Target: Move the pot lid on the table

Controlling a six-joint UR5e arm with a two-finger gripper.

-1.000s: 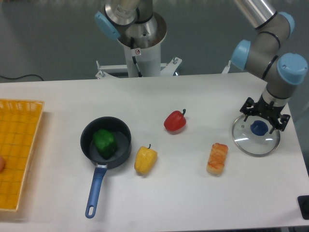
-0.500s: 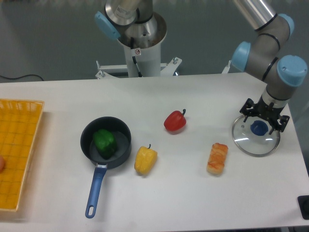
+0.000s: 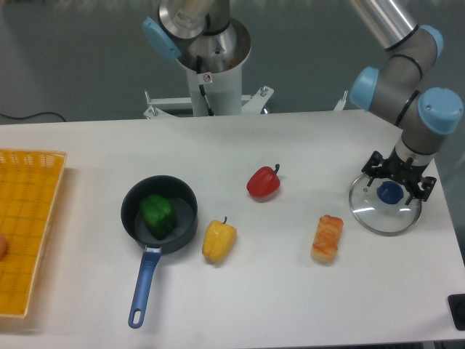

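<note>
- the pot lid (image 3: 384, 211) lay flat on the table (image 3: 290, 291), near its right edge, just right of a bread-like roll (image 3: 327, 238).
- the gripper (image 3: 397, 182) hung directly over the lid's blue knob (image 3: 389, 193), its dark fingers splayed around the knob's upper side; the jaws were fully open and stood apart from the knob.
- risk, as i judged it: the knob was small and rounded, so a grip closed off-centre could slip off it, or tip the glass lid on its metal rim when it was raised.
- risk: the lid sat close to the table's right edge, so a drag or nudge to the right could push it over the side; glass would not take that well.
- risk: a move to the left carried low could sweep the rim into the roll, which lay just beside it.
- against the frame a second earlier, the gripper had come down very slightly; the lid itself looked unmoved, with knob and rim in the same spot.
- the dark pan (image 3: 159, 214) holding a green pepper (image 3: 157, 213), the yellow pepper (image 3: 219, 241), the red pepper (image 3: 263, 182) and the mesh tray (image 3: 25, 233) had not changed place.
</note>
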